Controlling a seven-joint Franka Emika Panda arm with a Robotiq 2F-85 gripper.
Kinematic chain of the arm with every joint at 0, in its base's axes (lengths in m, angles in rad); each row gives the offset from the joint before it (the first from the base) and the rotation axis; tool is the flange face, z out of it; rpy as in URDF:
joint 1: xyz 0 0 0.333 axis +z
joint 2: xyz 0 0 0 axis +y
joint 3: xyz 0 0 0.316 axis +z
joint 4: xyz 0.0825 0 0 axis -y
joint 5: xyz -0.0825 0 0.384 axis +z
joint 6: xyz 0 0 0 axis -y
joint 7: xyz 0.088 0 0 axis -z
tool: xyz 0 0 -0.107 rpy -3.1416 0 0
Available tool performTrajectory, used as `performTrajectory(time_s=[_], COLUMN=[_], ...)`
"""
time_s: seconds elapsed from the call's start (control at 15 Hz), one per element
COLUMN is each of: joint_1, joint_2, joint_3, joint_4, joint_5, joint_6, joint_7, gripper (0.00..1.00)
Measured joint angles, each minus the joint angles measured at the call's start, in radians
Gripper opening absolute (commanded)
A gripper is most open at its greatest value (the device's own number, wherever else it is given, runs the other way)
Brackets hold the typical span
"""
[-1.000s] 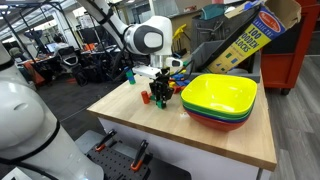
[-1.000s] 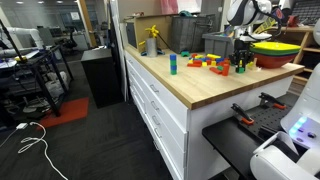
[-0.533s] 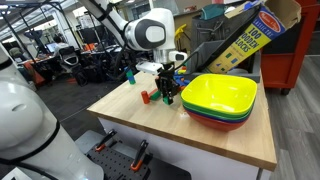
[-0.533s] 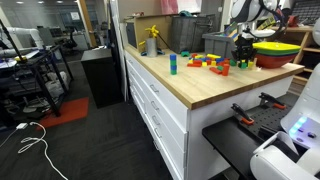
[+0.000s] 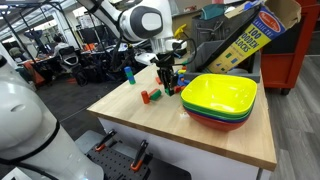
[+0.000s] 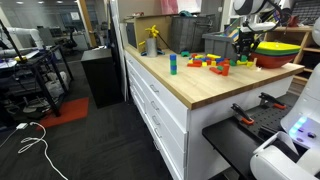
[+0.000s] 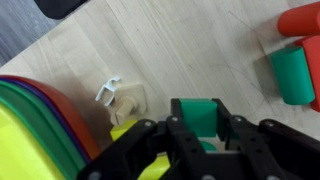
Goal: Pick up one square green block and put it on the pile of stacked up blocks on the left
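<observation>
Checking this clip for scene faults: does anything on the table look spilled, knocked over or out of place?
Nothing spilled or toppled. The block tower stands upright, and the end effector holds the green block. Only oddity: a small white scrap beside the bowls, too unclear to identify.

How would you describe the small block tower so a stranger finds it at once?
Find the wooden tabletop with the stacked bowls, yellow on top. Left of the loose jumble of coloured blocks stands the block tower. It is upright and one block wide, teal-blue and green, apart from the rest.
</observation>
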Motion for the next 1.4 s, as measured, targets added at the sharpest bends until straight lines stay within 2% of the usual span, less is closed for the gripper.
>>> performTrajectory(time_s=[0.4, 0.73, 1.4], joint_1=[0.017, 0.044, 0.173], joint_2=[-0.075, -0.148, -0.17], joint_3=[0.072, 0.144, 0.268], joint_4=[0.0, 0.004, 0.057], joint_5=[-0.001, -0.001, 0.083], joint_6=[-0.058, -0.166, -0.319], joint_7=[0.1, 0.158, 0.184], gripper=[0.08, 0.08, 0.08])
